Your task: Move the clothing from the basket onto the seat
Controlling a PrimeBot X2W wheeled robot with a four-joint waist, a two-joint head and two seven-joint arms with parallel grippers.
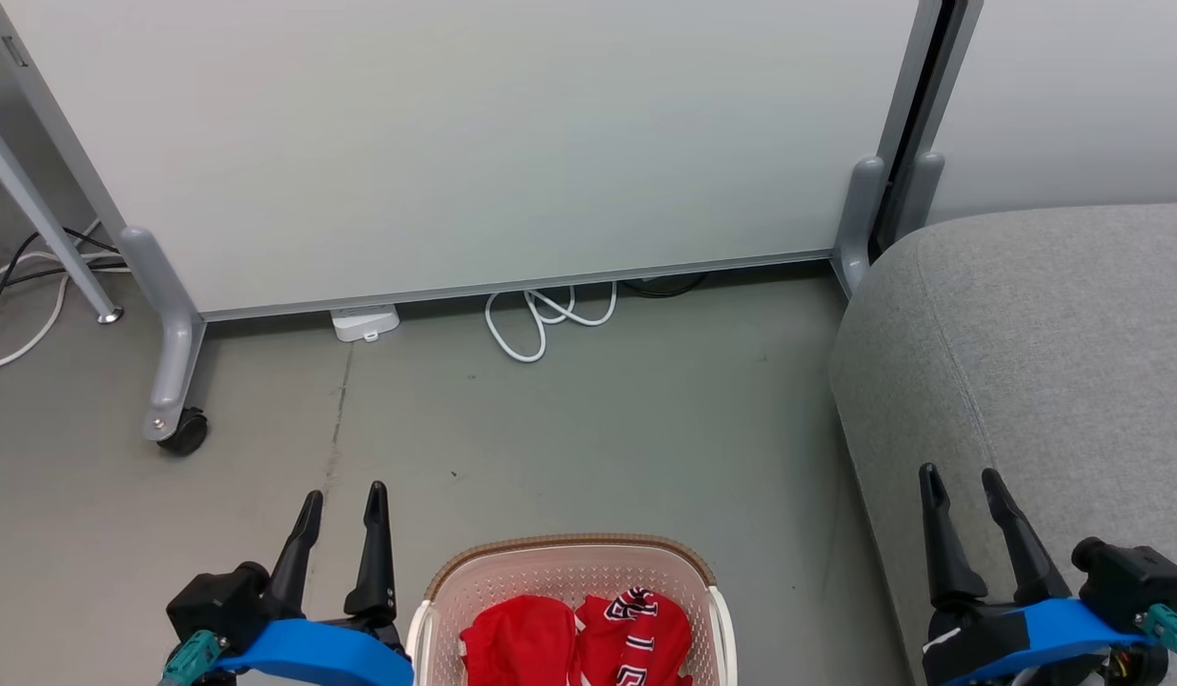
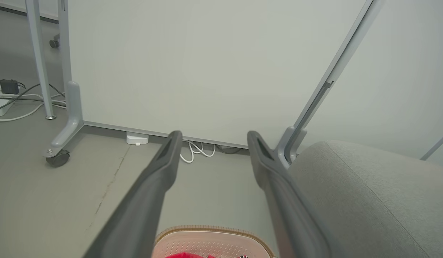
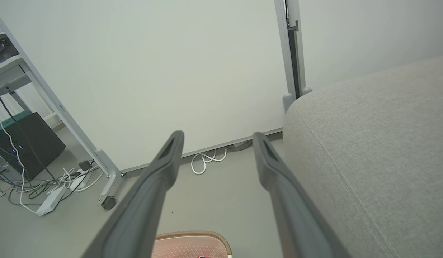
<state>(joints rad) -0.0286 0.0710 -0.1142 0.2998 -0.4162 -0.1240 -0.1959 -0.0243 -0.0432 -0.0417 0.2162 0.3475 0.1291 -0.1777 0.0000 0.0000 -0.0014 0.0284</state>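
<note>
The cream basket point(image 1: 710, 598) with a brown rim stands on the floor at the bottom centre of the head view. Inside lie two red garments: a plain one point(image 1: 517, 638) on the left and one with black-and-white lettering point(image 1: 640, 629) on the right. The grey seat point(image 1: 1055, 343) fills the right side. My left gripper point(image 1: 344, 495) is open, left of the basket and above the floor. My right gripper point(image 1: 960, 474) is open over the seat's front edge. The basket rim point(image 2: 210, 229) and seat point(image 2: 368, 193) show in the left wrist view, and the seat point(image 3: 379, 143) and basket point(image 3: 192, 240) in the right wrist view.
A white partition panel point(image 1: 474, 143) on grey castor feet point(image 1: 173, 381) stands behind the basket. A coiled white cable point(image 1: 545, 319) and a white plug box point(image 1: 364, 322) lie at its base. More cables point(image 1: 26, 276) run at the far left. Grey floor point(image 1: 598, 429) lies between.
</note>
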